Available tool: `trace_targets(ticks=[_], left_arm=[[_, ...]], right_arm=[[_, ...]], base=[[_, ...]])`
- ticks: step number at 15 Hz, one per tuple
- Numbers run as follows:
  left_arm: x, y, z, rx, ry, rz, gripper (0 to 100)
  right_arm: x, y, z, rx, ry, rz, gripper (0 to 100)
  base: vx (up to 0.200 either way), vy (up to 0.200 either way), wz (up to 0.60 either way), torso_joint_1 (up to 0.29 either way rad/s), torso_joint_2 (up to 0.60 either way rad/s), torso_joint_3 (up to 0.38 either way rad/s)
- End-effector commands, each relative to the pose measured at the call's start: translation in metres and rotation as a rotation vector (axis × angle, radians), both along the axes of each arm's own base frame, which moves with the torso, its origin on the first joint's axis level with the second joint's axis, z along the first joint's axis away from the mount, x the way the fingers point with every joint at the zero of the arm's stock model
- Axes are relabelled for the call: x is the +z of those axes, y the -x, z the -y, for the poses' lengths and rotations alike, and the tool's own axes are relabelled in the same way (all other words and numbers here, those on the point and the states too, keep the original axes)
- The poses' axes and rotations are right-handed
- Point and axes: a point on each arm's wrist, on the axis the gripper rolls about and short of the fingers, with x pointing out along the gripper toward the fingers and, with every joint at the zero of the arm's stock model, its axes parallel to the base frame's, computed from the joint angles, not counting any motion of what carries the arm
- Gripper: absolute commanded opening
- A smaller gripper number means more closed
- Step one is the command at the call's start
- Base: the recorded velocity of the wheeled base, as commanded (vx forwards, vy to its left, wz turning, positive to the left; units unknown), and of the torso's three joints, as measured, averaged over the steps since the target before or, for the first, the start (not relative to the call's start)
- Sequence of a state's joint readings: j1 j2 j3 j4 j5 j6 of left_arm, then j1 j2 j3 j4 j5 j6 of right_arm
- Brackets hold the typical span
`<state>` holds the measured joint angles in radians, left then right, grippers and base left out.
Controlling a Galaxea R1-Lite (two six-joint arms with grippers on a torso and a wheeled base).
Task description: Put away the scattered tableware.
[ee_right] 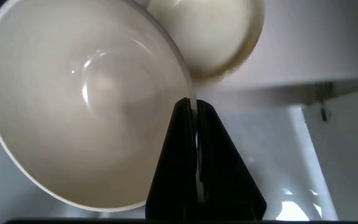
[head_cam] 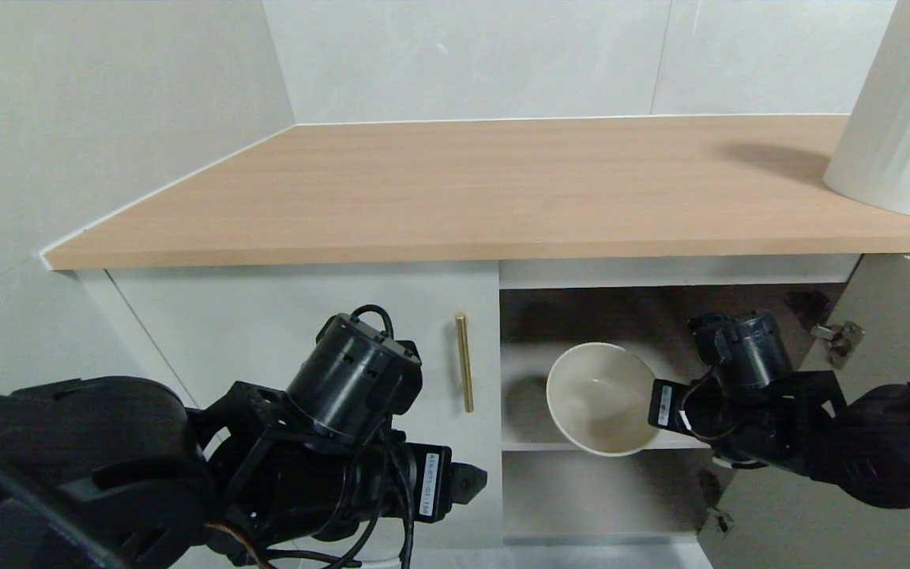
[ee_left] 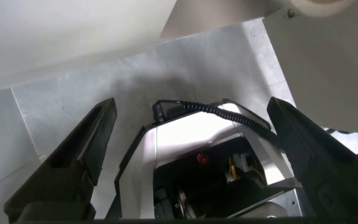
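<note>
Right gripper (head_cam: 654,405) is clenched on rim of cream ceramic bowl (head_cam: 597,395), lower right of centre at open white cabinet shelf (head_cam: 526,436); left gripper (ee_left: 191,107) released, so level bowl, ease in beside second cream bowl (ee_right: 219,34), seat, then let go

Count with me: two bowls, the cream bowl (head_cam: 597,399) out front and a second bowl (ee_right: 211,34) just behind it in the right wrist view. Two claws: left claw (ee_left: 191,109), right claw (ee_right: 195,109). One worktop (head_cam: 455,190), and on it one white ribbed vessel (head_cam: 905,118). Cupboard doors, that's two: one shut door (head_cam: 289,332), one open door (head_cam: 889,300). A single brass handle (head_cam: 464,362). And one shelf (head_cam: 534,435) inside the cupboard.
</note>
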<state>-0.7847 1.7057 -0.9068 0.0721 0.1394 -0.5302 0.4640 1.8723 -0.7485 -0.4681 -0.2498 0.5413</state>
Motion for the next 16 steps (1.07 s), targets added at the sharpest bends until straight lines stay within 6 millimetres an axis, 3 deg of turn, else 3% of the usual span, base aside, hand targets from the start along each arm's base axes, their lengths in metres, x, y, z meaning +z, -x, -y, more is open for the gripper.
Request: trace_targets(ticks=[1, 4, 7, 16], left_arm=[[0.0, 0.0, 0.0, 0.001, 0.0, 0.0, 100], [0.002, -0.002, 0.001, 0.006, 0.007, 0.006, 100], [0.002, -0.003, 0.0, 0.009, 0.006, 0.005, 100], [0.0, -0.005, 0.001, 0.021, 0.011, -0.003, 100]], right_arm=[[-0.008, -0.015, 0.007, -0.062, -0.009, -0.009, 0], [-0.023, -0.043, 0.016, -0.167, -0.021, -0.02, 0], [-0.031, -0.058, 0.019, -0.217, -0.054, -0.025, 0], [-0.043, -0.076, 0.014, -0.257, -0.072, -0.028, 0]], base=[[0.0, 0.0, 0.0, 0.0, 0.0, 0.0], [0.0, 0.0, 0.0, 0.0, 0.0, 0.0], [0.0, 0.0, 0.0, 0.0, 0.0, 0.0], [0.0, 0.0, 0.0, 0.0, 0.0, 0.0]])
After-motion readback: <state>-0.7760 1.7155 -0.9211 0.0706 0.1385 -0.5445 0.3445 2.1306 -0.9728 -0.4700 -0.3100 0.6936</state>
